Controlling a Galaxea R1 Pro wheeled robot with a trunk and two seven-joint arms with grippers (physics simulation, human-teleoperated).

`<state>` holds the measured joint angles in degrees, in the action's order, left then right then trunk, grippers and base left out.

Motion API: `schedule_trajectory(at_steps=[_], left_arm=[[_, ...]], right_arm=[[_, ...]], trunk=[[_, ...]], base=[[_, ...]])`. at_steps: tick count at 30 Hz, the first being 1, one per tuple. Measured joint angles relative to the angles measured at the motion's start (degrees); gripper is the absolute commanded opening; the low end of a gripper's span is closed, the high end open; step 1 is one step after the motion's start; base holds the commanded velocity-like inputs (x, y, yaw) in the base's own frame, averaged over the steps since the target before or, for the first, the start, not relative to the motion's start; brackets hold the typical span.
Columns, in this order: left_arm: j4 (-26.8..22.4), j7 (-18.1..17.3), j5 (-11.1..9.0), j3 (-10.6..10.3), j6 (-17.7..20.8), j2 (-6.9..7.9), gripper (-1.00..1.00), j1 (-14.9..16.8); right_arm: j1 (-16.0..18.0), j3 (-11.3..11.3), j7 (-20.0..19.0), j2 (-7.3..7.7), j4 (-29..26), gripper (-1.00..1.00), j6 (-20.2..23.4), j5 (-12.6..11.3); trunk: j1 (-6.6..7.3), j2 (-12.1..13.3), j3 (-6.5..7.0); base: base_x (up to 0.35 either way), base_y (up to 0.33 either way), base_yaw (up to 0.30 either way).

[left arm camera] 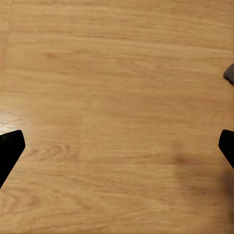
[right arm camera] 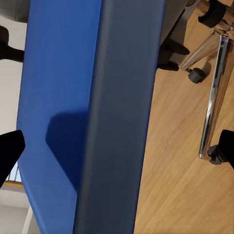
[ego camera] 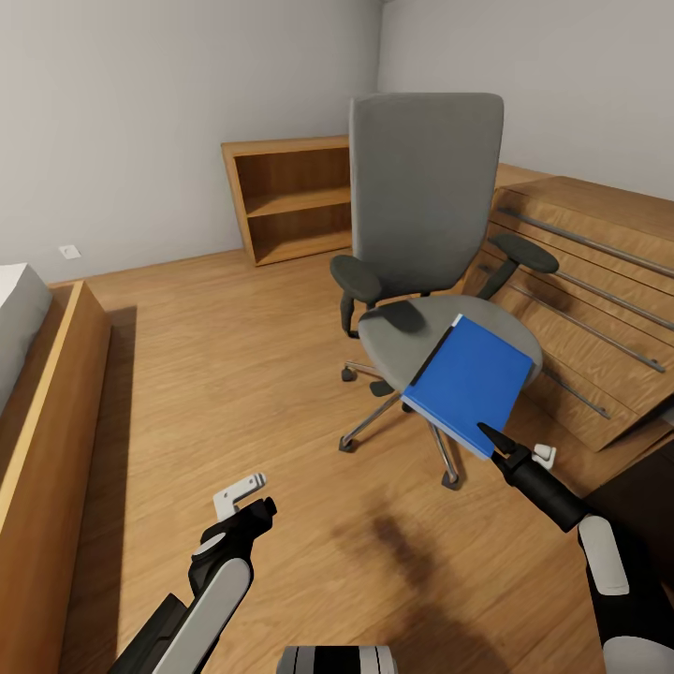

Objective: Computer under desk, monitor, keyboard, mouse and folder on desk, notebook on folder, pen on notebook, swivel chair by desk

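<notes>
The grey swivel chair [ego camera: 426, 187] stands mid-room on the wood floor, facing me. A bright blue folder [ego camera: 468, 379] lies tilted on its seat and overhangs the front edge. My right gripper [ego camera: 505, 449] is at the folder's near corner. In the right wrist view its fingertips stand wide apart, open, with the folder [right arm camera: 63, 97] and its grey spine between them, and the chair's metal base [right arm camera: 214, 87] beyond. My left gripper [ego camera: 245, 496] hangs open over bare floor, with nothing between its fingers [left arm camera: 9, 151].
A low light-wood shelf unit [ego camera: 290, 197] stands against the back wall. A wooden drawer chest with metal rails [ego camera: 590, 281] sits right behind the chair. A wooden bed frame [ego camera: 47, 402] runs along the left. Open floor lies between me and the chair.
</notes>
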<state>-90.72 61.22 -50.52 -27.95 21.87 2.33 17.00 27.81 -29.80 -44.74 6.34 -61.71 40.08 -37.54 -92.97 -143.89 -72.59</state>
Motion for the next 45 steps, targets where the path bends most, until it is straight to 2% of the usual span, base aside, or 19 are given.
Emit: schedule_trajectory(at_steps=[24, 35, 45], left_arm=[[0.00, 0.01, 0.04, 0.00, 0.00, 0.00, 1.00, 0.00], [0.00, 0.01, 0.00, 0.00, 0.00, 0.00, 1.00, 0.00], [0.00, -0.01, 0.03, 0.00, 0.00, 0.00, 1.00, 0.00]], right_arm=[[0.02, 0.03, -0.02, 0.00, -0.01, 1.00, 0.07, -0.05], [0.01, 1.16, -0.38, 0.00, -0.09, 1.00, 0.10, -0.08], [0.02, 1.30, -0.43, 0.00, -0.09, 1.00, 0.16, -0.08]], trunk=[[0.00, 0.00, 0.00], [0.00, 0.00, 0.00], [0.00, 0.00, 0.00]], base=[[0.000, 0.000, 0.000], [0.000, 0.000, 0.000], [0.000, 0.000, 0.000]])
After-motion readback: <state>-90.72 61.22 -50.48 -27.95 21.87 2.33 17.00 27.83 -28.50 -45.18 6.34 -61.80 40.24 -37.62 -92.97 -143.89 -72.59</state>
